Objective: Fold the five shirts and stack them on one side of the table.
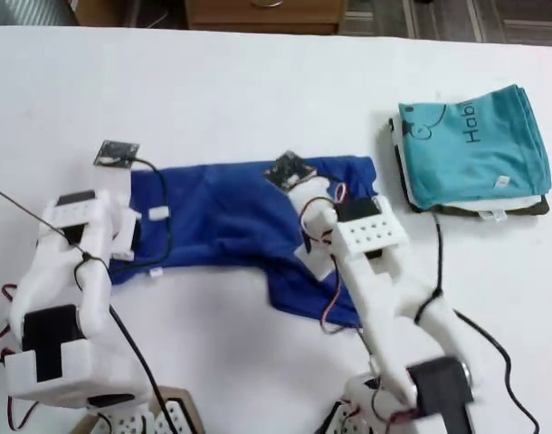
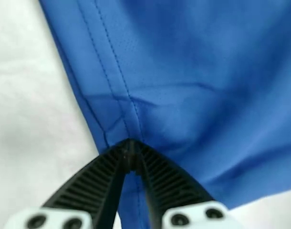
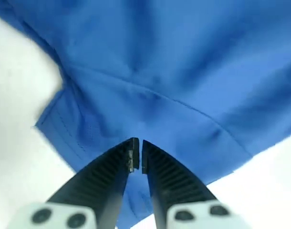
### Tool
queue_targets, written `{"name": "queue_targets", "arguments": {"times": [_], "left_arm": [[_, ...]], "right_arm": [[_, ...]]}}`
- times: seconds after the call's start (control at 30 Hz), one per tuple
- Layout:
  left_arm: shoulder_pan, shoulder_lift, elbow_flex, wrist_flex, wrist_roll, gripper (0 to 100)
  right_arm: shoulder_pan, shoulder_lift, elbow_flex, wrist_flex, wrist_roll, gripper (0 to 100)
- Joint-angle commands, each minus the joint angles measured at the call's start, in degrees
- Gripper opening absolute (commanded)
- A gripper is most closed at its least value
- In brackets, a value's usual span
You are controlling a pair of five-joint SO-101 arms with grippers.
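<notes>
You are holding the royal-blue cloth shirt [image 1: 222, 217] with the left arm on the white table [image 1: 258, 81]. The shirt is lying spread across the middle of the table, its long axis running parallel to the table's near edge. The left gripper [image 2: 130, 145] is clamping a stitched seam at the shirt's left end, jaws fully together. The right gripper [image 3: 136, 155] is over the cloth toward the shirt's right end, with only a hairline slit showing between its jaws. Each arm is therefore sitting at its own end of the long axis. In my judgement, the coming fold is turning on carrying both ends the same way across that axis.

The stack of folded shirts [image 1: 493, 210], with a teal folded shirt [image 1: 475, 145] uppermost, is sitting toward the table's right edge, nearer the right arm. The high view is giving you the shirt's outline and the stack. The wrist views are giving you the grip on the cloth, which the arms' bodies are hiding from above.
</notes>
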Motion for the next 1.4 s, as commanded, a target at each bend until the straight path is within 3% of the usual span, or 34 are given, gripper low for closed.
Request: {"name": "queue_targets", "arguments": {"times": [0.0, 0.17, 0.33, 0.73, 1.2, 1.37], "left_arm": [[-0.70, -1.49, 0.31, -1.76, 0.18, 3], [-0.70, -1.49, 0.40, -1.76, 0.35, 3], [-0.70, -1.49, 0.40, -1.76, 0.35, 3], [-0.70, -1.49, 0.66, -2.81, 0.35, 3], [-0.70, -1.49, 0.75, -2.81, 0.35, 3], [-0.70, -1.49, 0.75, -2.81, 0.35, 3]], "right_arm": [[-5.23, -5.67, -0.09, 4.97, 0.53, 2.9], [-11.91, -2.86, -0.35, 6.64, 0.53, 13.5], [-12.53, 3.74, -0.35, 2.07, 0.35, 8.9], [-12.26, 12.35, -4.84, -0.84, 0.35, 8.7], [-5.49, 24.75, -12.92, -1.89, 0.44, 8.2], [-5.49, 24.40, -12.92, -1.80, 0.26, 2.6]]}}
